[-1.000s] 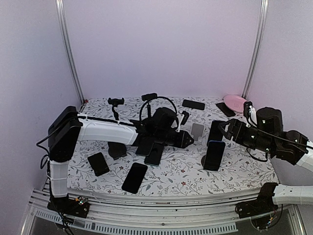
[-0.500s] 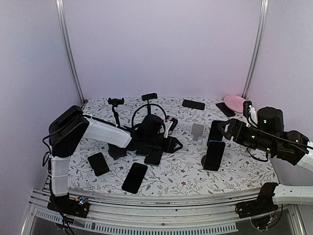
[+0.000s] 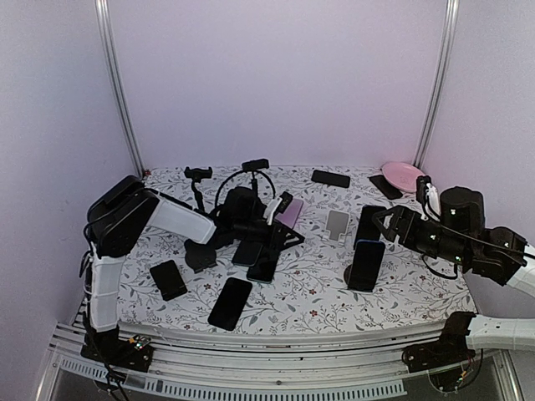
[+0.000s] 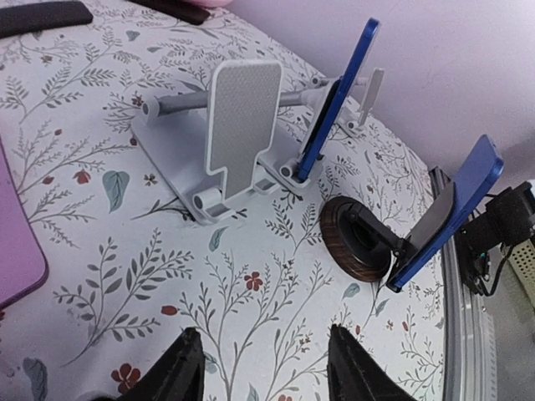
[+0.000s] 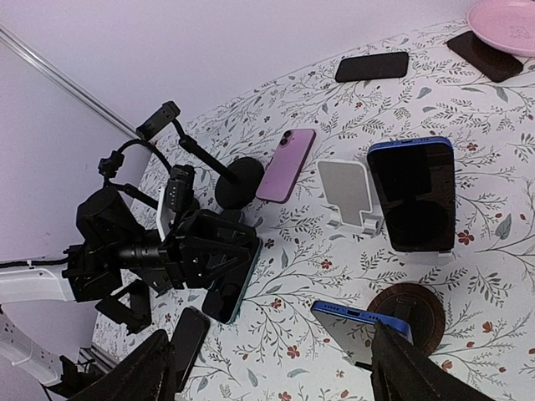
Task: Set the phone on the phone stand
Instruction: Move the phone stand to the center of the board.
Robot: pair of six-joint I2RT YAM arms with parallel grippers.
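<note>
Purple phone (image 5: pixel 286 164) is down on the floral worktop (image 3: pixel 322 292), lying at a slant between the black round-base stand (image 5: pixel 237 185) and the white stand (image 5: pixel 348 190), and resting on neither. Left hand (image 4: pixel 263 369) hangs low just beside it, fingers (image 4: pixel 180 372) apart, nothing between them but printed leaves, nothing touched. In its wrist view a rounded corner of the phone shows at the left border, and a bare stretch of surface runs ahead to the white stand, whose ribbed back plate is empty. Behind that stand a blue phone (image 4: pixel 336 98) sits upright in a cradle. To the right a second blue phone (image 4: pixel 447 219) leans on a holder with a round wooden base (image 4: pixel 358 249). Just past that one the worktop ends at a metal rail (image 4: pixel 458 351), so it is tight on that side.

Right hand (image 5: pixel 284 372) hovers above the two blue phones, fingers spread wide, holding nothing. Room is scarce under the left arm: a teal-edged phone (image 5: pixel 231 288) lies half hidden beneath the hand, and a dark phone (image 3: pixel 230 302) sits toward the near edge. At the back, a black phone (image 5: pixel 372 65) and a pink plate (image 5: pixel 506 17) lie close to the wall. The strip in front of the white stand is open.
</note>
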